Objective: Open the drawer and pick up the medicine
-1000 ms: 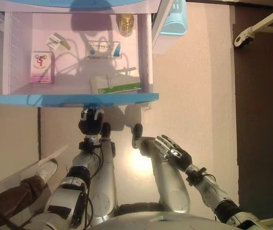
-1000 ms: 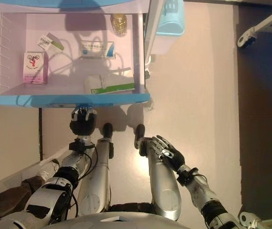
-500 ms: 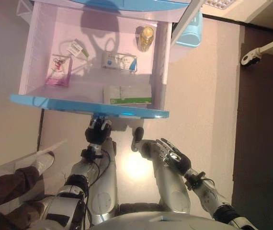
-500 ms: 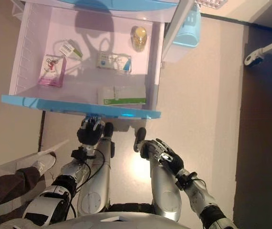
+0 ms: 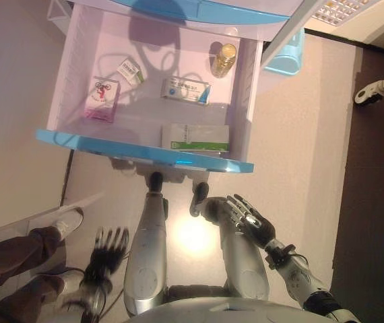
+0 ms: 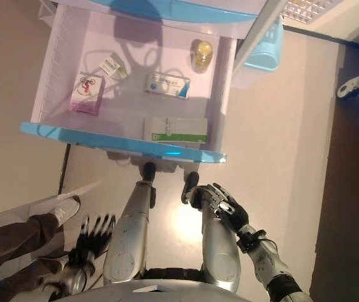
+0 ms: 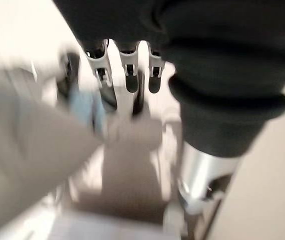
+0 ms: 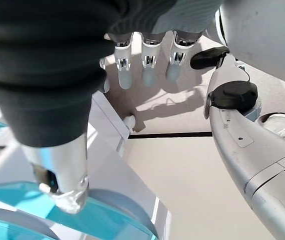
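Observation:
The white drawer with a blue front (image 5: 98, 142) stands pulled out. Inside lie a pink box (image 5: 102, 99), a small white and green packet (image 5: 131, 69), a white and blue box (image 5: 186, 91), a yellow bottle (image 5: 224, 59) and a white and green box (image 5: 195, 136) near the front. My left hand (image 5: 108, 247) hangs low at the lower left, well below the drawer, open with fingers (image 7: 127, 70) spread and holding nothing. My right hand (image 5: 249, 219) is below the drawer's right end, also open and empty, its fingers (image 8: 147, 55) straight.
A person's legs (image 5: 10, 252) and a white shoe (image 5: 67, 222) are at the lower left, close to my left hand. A light blue bin (image 5: 286, 57) stands right of the drawer. Dark flooring (image 5: 374, 202) runs along the right side.
My left hand has let go under the drawer's front and dropped back to the lower left, fingers spread. The whole view has shifted with the camera. The right hand has barely moved.

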Robot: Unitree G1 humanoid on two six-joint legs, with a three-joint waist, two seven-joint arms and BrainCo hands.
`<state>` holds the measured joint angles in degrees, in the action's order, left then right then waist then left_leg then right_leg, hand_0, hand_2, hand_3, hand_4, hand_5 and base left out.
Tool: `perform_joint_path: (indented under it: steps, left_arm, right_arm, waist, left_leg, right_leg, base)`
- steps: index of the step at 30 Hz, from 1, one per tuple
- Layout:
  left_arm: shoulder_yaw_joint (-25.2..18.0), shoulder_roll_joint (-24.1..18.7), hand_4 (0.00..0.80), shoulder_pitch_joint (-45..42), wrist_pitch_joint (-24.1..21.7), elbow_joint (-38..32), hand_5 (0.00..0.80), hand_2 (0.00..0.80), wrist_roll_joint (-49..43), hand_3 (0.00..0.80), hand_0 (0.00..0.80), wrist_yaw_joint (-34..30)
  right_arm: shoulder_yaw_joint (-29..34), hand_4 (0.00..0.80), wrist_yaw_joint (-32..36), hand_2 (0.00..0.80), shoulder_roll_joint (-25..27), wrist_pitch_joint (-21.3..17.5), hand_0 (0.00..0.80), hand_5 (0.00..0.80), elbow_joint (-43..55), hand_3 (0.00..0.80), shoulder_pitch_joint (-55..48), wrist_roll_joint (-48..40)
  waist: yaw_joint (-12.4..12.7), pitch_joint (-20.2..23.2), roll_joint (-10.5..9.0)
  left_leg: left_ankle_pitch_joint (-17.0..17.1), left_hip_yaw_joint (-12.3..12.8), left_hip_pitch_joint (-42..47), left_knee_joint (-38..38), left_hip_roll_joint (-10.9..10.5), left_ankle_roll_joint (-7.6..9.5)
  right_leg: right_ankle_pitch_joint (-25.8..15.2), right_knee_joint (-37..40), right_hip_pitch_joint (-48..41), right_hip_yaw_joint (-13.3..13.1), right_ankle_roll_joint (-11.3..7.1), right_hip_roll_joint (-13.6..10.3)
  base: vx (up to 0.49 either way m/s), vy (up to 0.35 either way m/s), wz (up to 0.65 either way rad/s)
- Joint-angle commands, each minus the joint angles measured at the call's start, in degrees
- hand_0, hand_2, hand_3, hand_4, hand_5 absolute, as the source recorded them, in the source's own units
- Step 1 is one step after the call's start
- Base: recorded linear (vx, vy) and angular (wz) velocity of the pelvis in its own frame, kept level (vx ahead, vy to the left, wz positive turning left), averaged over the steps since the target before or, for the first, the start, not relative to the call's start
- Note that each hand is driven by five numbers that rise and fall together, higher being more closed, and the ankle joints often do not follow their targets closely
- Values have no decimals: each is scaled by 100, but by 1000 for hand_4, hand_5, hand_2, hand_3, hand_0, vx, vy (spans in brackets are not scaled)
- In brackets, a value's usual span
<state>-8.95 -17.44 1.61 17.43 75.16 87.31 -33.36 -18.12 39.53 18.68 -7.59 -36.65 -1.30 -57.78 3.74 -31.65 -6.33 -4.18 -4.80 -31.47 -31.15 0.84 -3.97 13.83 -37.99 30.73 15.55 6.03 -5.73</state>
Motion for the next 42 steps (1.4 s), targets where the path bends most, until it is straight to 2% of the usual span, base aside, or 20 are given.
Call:
perform_joint_path:
  steps: [1, 7, 11, 14, 16, 19, 20, 24, 25, 26, 28, 29, 31, 34, 38, 40, 42]
  left_arm:
    - [-69, 191, 0, -119, 103, -149, 0, 0, 298, 0, 0, -28]
    - [-262, 179, 0, -20, -167, -182, 0, 0, 749, 0, 0, 534]
    - [-396, 102, 0, 84, -354, -139, 0, 0, 417, 0, 0, 956]
    - [-395, 49, 0, 144, -404, -55, 0, 0, -30, 0, 0, 1000]
    - [-348, 42, 0, 112, -409, -50, 0, 0, -391, 0, 0, 1026]
    - [-187, 47, 0, 37, -408, -81, 0, 0, -1081, 0, 0, 895]
    - [-117, 68, 0, 7, -433, -108, 0, 0, -1229, 0, 0, 921]
    - [-36, 76, 0, -141, -547, -154, 0, 0, -1627, 0, 0, 930]
    - [-57, 78, 0, -256, -641, -197, 0, 0, -1911, 0, 0, 945]
    - [-49, 71, 0, -305, -690, -237, 0, 0, -2015, 0, 0, 926]
    - [-40, 77, 0, -491, -795, -351, 0, 0, -2278, 0, 0, 825]
    - [-48, 87, 0, -569, -837, -386, 0, 0, -2423, 0, 0, 780]
    - [39, 100, 0, -720, -994, -450, 0, 0, -2664, 0, 0, 700]
    - [142, 127, 0, -869, -1090, -503, 0, 0, -2833, 0, 0, 602]
    - [207, 157, 0, -1053, -1237, -494, 0, 0, -3091, 0, 0, 544]
    - [232, 150, 0, -1108, -1273, -502, 0, 0, -3229, 0, 0, 576]
    - [247, 147, 0, -1123, -1279, -504, 0, 0, -3296, 0, 0, 577]
  right_arm:
    - [106, 0, 305, 0, -21, -48, 0, 0, 270, 0, -500, 137]
    - [120, 0, 258, 0, 22, 30, 0, 0, 296, 0, -532, 256]
    - [116, 0, 140, 0, 22, -59, 0, 0, 346, 0, -571, 260]
    - [156, 0, -93, 0, 67, -272, 0, 0, 403, 0, -568, 194]
    - [297, 0, -425, 0, 109, -446, 0, 0, 476, 0, -592, 111]
    - [558, 0, -1472, 0, 163, -722, 0, 0, 429, 0, -566, 265]
    - [672, 0, -1936, 0, 186, -900, 0, 0, 376, 0, -541, 308]
    - [1039, 0, -2835, 0, 291, -1475, 0, 0, 362, 0, -472, 545]
    - [1193, 0, -3284, 0, 382, -1710, 0, 0, 580, 0, -497, 900]
    - [1276, 0, -3470, 0, 425, -1813, 0, 0, 748, 0, -504, 1070]
    - [1545, 0, -4100, 0, 568, -1903, 0, 0, 1355, 0, -619, 1723]
    - [1659, 0, -4249, 0, 624, -2007, 0, 0, 1550, 0, -669, 1866]
    - [1984, 0, -4505, 0, 737, -1967, 0, 0, 1995, 0, -704, 2198]
    - [2426, 0, -4766, 0, 974, -2193, 0, 0, 2409, 0, -665, 2910]
    - [2847, 0, -5055, 0, 1528, -2064, 0, 0, 3148, 0, -540, 3948]
    - [3007, 0, -5171, 0, 1863, -1820, 0, 0, 3621, 0, -458, 4601]
    - [3058, 0, -5222, 0, 2051, -1690, 0, 0, 3819, 0, -395, 4744]
  waist:
    - [-73, 185, 72]
    - [-154, 185, 61]
    - [-194, 185, 5]
    - [-228, 185, -10]
    - [-265, 185, -2]
    - [-292, 185, 34]
    - [-297, 185, 56]
    - [-323, 186, 106]
    - [-352, 188, 126]
    - [-361, 186, 158]
    - [-419, 209, 183]
    - [-444, 229, 193]
    - [-498, 298, 234]
    - [-550, 380, 321]
    - [-578, 456, 385]
    - [-578, 487, 409]
    - [-573, 491, 420]
  left_leg:
    - [-223, 302, 135, 271, -179, 412]
    - [-261, 352, 55, 100, -151, 406]
    - [-274, 392, 119, 89, -118, 416]
    - [-251, 428, 191, 143, -98, 409]
    - [-227, 477, 305, 234, -79, 404]
    - [-206, 536, 474, 383, -60, 416]
    - [-202, 557, 545, 441, -50, 427]
    - [-205, 572, 778, 621, -46, 433]
    - [-208, 587, 900, 715, -48, 449]
    - [-54, 618, 895, 818, -17, 482]
    - [-54, 647, 1049, 945, -17, 509]
    - [-57, 657, 1105, 995, -19, 526]
    - [-61, 704, 1230, 1128, -27, 546]
    - [-74, 741, 1397, 1311, -78, 561]
    - [-116, 783, 1579, 1454, -145, 571]
    - [-126, 816, 1660, 1548, -163, 576]
    - [-126, 826, 1688, 1580, -168, 581]
  right_leg:
    - [528, -693, -158, -109, -409, 1]
    - [561, -843, -40, -197, -389, 15]
    - [554, -878, -49, -223, -406, 30]
    - [530, -842, -92, -227, -419, 31]
    - [492, -774, -161, -242, -447, 24]
    - [425, -669, -255, -269, -500, 10]
    - [393, -625, -295, -283, -526, 0]
    - [289, -453, -472, -345, -615, -7]
    - [182, -391, -552, -382, -681, -17]
    - [-5, -301, -532, -349, -657, -4]
    - [-102, -205, -634, -402, -721, -7]
    - [-137, -159, -668, -433, -749, -3]
    - [-208, -8, -761, -490, -804, -4]
    - [-288, 244, -910, -552, -865, -2]
    - [-367, 496, -1087, -621, -921, -20]
    - [-425, 578, -1147, -638, -966, -36]
    - [-430, 620, -1180, -648, -971, -34]
  base:
    - [30, 81, -13]
    - [24, 52, -9]
    - [37, 4, -9]
    - [35, 10, -3]
    - [48, 12, -2]
    - [46, -4, -4]
    - [41, -16, -12]
    - [53, -24, -13]
    - [0, -26, -17]
    - [1, -25, -15]
    - [29, -20, -13]
    - [77, -20, -8]
    - [72, -11, -8]
    - [57, 14, -11]
    - [52, 26, -12]
    - [38, 33, -8]
    - [18, 23, -7]
